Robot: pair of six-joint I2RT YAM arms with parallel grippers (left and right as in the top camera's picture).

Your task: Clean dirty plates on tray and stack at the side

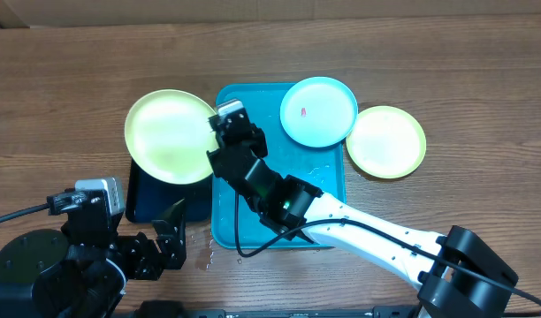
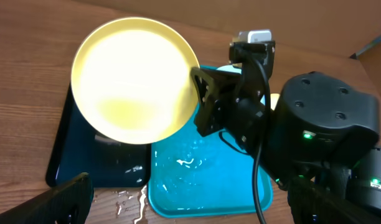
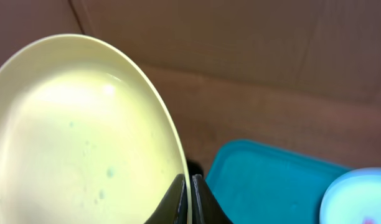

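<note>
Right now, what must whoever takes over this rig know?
Left gripper: open, empty.
Right gripper: shut on the rim of a round yellow-green plastic plate, held over the narrow black tray; wet, no smears seen.
Round light cyan plate, red smear, lies over the far right corner of the bright blue rectangular tray.
Second yellow-green plate: on the table beside it.
Left: clean the cyan plate, stack all.
</note>
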